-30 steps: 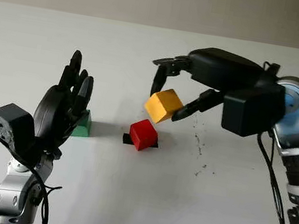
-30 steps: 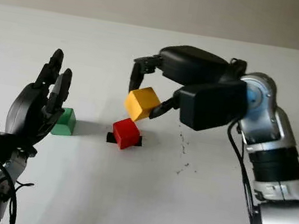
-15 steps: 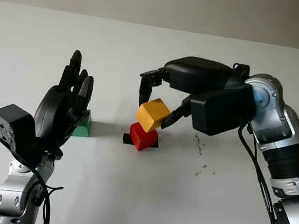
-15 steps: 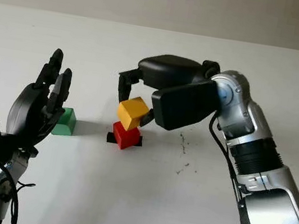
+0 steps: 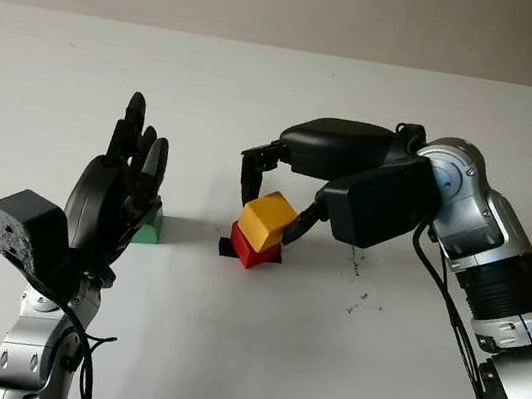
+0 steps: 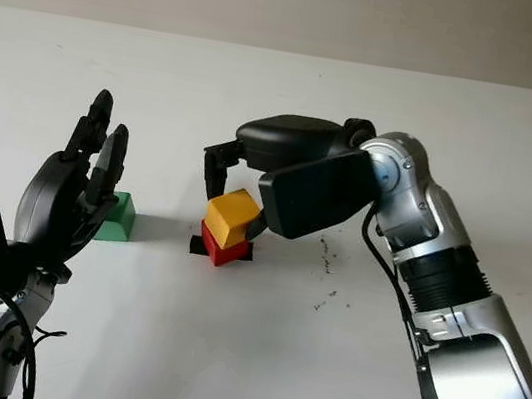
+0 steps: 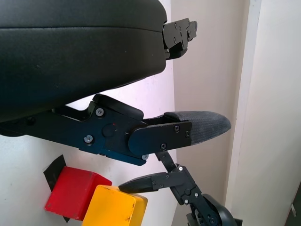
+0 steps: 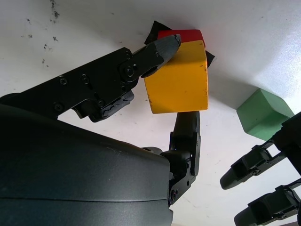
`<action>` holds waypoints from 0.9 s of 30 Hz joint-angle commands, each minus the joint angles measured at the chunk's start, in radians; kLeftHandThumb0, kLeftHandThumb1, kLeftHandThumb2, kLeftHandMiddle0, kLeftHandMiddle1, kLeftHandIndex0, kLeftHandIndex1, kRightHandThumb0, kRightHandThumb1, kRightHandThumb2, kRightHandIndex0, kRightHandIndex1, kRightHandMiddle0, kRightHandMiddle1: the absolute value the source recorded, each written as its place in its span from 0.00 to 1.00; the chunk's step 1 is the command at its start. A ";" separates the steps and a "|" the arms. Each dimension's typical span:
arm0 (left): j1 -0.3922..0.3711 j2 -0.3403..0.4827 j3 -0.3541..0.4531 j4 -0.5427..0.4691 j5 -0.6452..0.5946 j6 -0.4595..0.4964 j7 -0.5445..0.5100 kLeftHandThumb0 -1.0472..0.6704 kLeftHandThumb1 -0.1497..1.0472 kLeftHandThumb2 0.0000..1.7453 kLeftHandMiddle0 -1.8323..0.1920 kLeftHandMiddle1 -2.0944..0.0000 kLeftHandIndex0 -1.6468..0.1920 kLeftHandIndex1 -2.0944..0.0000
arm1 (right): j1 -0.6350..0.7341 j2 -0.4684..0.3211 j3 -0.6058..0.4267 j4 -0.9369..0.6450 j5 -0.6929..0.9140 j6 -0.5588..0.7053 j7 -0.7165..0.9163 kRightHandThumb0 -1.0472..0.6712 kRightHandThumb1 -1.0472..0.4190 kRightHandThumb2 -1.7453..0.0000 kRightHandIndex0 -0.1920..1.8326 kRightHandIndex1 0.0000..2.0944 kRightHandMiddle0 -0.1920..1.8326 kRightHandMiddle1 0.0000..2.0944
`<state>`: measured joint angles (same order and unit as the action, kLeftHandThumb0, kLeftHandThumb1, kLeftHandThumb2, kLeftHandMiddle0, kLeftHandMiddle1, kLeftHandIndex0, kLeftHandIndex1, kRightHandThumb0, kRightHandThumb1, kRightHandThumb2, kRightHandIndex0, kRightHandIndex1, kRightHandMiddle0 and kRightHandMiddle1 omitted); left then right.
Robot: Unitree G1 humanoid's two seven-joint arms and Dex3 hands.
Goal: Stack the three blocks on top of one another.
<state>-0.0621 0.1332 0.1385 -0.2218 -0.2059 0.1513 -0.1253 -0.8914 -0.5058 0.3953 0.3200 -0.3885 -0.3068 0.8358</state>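
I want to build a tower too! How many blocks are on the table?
3. The yellow block is held by the right hand on top of the red block mid-table. The green block sits alone behind the open, raised left hand.

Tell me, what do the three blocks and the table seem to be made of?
Yellow block, in the right hand: probably painted wood; dark specks chip its edges. Red block and green block: matte, opaque, likely the same. Table: smooth white surface, probably laminate, with dark scuffs. Left hand is open.
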 commanded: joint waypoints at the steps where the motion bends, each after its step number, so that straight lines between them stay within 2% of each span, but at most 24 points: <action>1: 0.011 -0.004 0.000 -0.021 -0.003 -0.011 -0.002 0.18 1.00 0.31 1.00 0.97 1.00 0.98 | -0.018 0.012 0.001 0.004 0.006 0.010 0.006 0.38 0.06 0.97 0.21 0.02 0.26 0.74; 27: 0.020 -0.013 0.003 -0.012 -0.001 -0.029 -0.001 0.18 1.00 0.30 0.99 0.97 1.00 0.98 | -0.031 0.020 -0.001 0.034 -0.015 -0.015 -0.024 0.38 0.06 0.97 0.21 0.02 0.25 0.74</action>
<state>-0.0460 0.1183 0.1389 -0.2221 -0.2058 0.1349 -0.1246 -0.8984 -0.4819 0.3953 0.3511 -0.3983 -0.3137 0.8156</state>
